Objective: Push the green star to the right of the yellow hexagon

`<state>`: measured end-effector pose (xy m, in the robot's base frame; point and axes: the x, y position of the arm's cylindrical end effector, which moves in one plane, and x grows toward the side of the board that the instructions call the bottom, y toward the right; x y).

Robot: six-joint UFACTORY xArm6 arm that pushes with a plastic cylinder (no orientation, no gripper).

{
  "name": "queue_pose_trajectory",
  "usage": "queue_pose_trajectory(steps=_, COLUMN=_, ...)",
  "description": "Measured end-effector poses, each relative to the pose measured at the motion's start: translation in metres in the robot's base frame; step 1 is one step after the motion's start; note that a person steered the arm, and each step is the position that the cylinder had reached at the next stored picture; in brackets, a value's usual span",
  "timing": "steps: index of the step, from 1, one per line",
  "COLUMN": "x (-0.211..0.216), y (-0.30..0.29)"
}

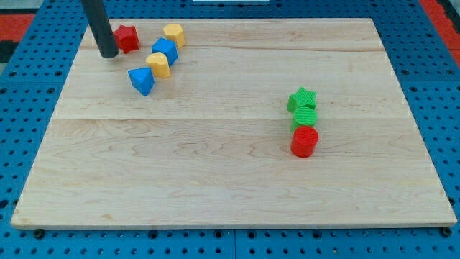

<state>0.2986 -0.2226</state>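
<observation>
My tip [108, 52] stands at the board's [215, 158] top left, just left of a star [126, 37]. Another star [302, 98] sits well right, above two touching cylinders [305, 117].

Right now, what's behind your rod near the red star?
My tip sits at the view's left of the red star, covering its left edge. Whether they touch is hidden. Only bare board and the blue table beyond it show around the rod otherwise.
</observation>
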Motion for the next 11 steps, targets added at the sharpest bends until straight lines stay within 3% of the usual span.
queue_pose_trajectory(steps=7, x=0.067, y=0.028)
queue_pose_trajectory(steps=8, x=0.106, y=0.028)
queue_pose_trajectory(steps=9, x=0.162, y=0.076)
queue_pose_trajectory(steps=10, x=0.176, y=0.170)
queue_pose_trajectory(steps=11, x=0.134, y=0.225)
